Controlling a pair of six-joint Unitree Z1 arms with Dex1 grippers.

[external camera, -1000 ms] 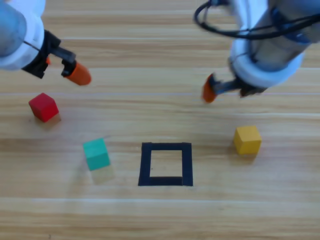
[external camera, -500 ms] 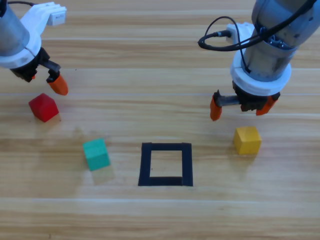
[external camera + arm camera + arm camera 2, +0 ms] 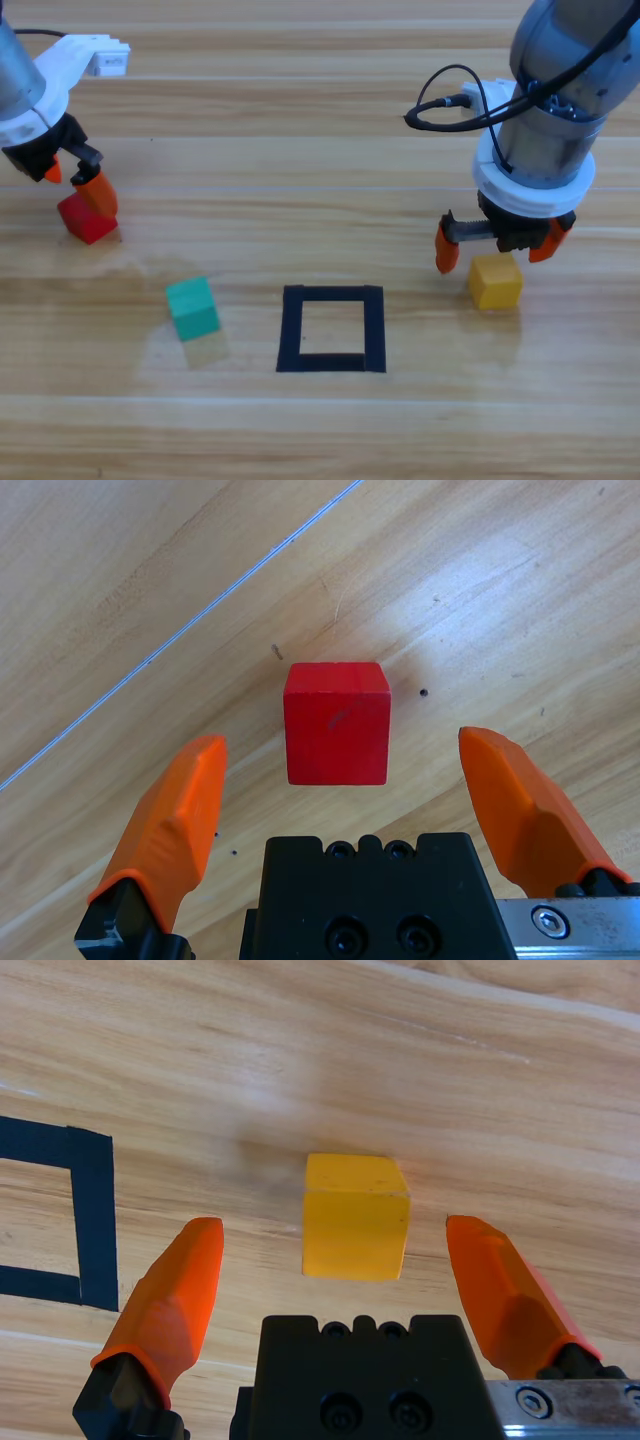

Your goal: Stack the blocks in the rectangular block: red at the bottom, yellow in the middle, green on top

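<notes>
The red cube [image 3: 88,222] [image 3: 336,723] lies on the table at the far left. My left gripper [image 3: 74,181] [image 3: 350,785] hangs open just above it, one jaw on each side and apart from it. At the right sits the yellow cube [image 3: 495,281] [image 3: 356,1217], with my right gripper [image 3: 497,243] [image 3: 345,1270] open over it, its jaws wide of both faces. The teal-green cube [image 3: 193,307] rests alone left of the black tape rectangle [image 3: 331,297] [image 3: 95,1210], which holds only bare wood.
A black cable [image 3: 455,100] loops off the right arm above the table. Wood grain lines run across the table [image 3: 300,150].
Both arms have come down toward the table. The left gripper moved left and down onto the red cube's spot; the right gripper dropped over the yellow cube. No cube has moved.
</notes>
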